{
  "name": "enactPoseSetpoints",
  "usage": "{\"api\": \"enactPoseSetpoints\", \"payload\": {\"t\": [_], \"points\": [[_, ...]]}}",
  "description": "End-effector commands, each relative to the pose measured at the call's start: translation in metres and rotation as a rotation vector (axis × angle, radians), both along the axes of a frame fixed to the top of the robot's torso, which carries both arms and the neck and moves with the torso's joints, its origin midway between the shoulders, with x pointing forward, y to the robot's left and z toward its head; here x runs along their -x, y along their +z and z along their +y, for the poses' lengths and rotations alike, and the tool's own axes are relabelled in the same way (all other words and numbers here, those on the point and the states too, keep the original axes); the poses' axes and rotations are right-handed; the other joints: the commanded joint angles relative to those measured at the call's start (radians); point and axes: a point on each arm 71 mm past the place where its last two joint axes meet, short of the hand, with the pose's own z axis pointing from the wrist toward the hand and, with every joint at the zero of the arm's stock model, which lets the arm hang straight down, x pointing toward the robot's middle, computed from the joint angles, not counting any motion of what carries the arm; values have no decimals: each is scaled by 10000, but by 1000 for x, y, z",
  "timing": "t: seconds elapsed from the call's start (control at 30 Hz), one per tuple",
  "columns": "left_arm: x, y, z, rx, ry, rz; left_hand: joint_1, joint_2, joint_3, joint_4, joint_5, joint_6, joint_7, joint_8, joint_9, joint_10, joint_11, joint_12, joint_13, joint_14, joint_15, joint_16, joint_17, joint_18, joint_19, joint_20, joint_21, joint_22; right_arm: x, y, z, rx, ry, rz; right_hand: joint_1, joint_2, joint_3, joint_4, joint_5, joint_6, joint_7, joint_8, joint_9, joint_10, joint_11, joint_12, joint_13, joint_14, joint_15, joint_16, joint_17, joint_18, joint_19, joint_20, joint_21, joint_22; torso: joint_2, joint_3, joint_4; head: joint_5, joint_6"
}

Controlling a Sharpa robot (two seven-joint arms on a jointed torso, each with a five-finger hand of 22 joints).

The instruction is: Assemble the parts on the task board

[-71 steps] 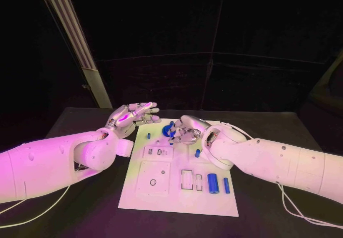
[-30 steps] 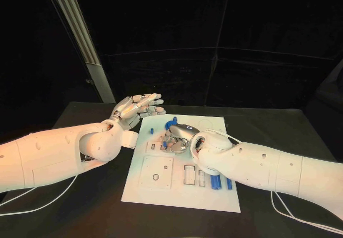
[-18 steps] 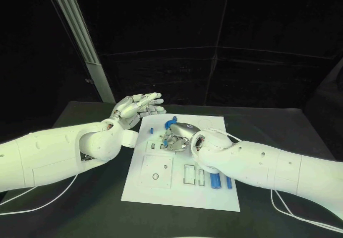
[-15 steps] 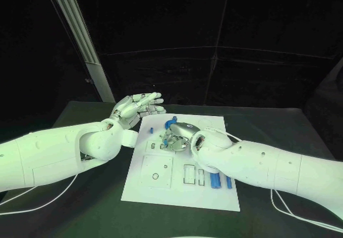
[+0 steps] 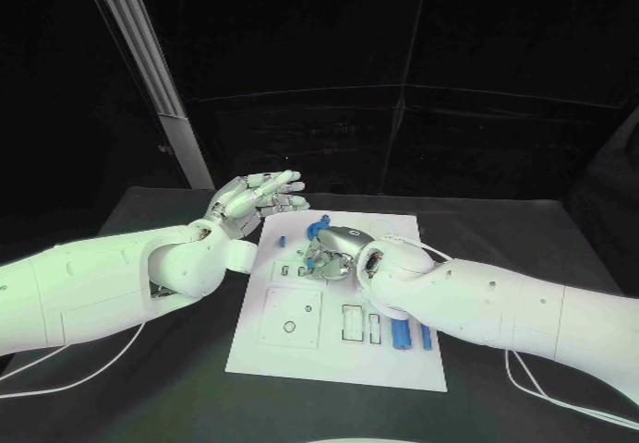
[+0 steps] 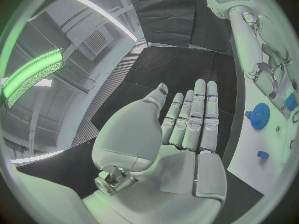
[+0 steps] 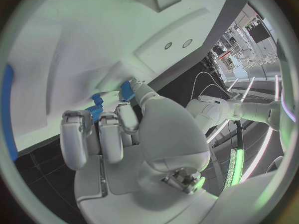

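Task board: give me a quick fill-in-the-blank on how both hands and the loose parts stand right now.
1. The left hand, fingers straight and together, holds ____.
2. The right hand is down over the white task board, its fingertips at a small ____ part.
3. In the left wrist view, the round toothed blue piece on the board is a ____.
4. Near the board's front edge, two blue cylinders lie ____ the right forearm.

Missing words: nothing; blue; gear; beside
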Motion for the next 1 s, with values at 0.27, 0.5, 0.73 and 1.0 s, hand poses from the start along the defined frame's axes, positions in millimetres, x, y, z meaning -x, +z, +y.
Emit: {"api": "enactPoseSetpoints", "payload": {"t": [0.27,0.5,0.73,1.0], "points": [[0,2,-1,124,-92,-83,0,80,-4,-53,31,-10,293,-47,-4,44,3,-32,8,60,33,-28,12,127,42,27,-44,-16,4,-8,-1,627,171,353,-255,-190,8,23,-133,-167,53,-74,-27,-166,55,-122,-96,1058,62,25,2633,-39,780,43,-20,2123,-1,-3,2,-13,-13],[0,2,-1,122,-91,-80,0,80,-4,-53,31,-10,293,-47,-4,44,3,-32,8,60,33,-28,12,127,42,27,-44,-16,4,-8,-1,642,114,299,-339,-254,-17,52,-136,-219,73,-88,-39,-207,73,-150,-139,1058,78,25,2633,-34,767,59,-31,2098,-2,-2,6,-21,-26],[-1,2,-1,116,-86,-79,0,80,-4,-53,31,-10,293,-47,-4,44,3,-32,8,60,33,-28,12,127,42,27,-44,-16,5,-7,-2,585,83,221,-451,-376,-72,85,-142,-325,107,-120,-58,-269,107,-186,-196,1058,105,25,2633,-28,755,85,-42,2073,0,3,1,-27,-25],[-1,2,-1,109,-85,-75,-18,70,10,-73,30,-3,293,-49,-4,54,2,-39,8,69,31,-39,23,128,46,26,-44,-20,6,-5,-2,455,48,41,-586,-472,-151,152,-215,-392,128,-126,-61,-292,133,-186,-214,1058,132,25,2633,-23,743,112,-52,2051,4,0,2,-39,-21]]}}
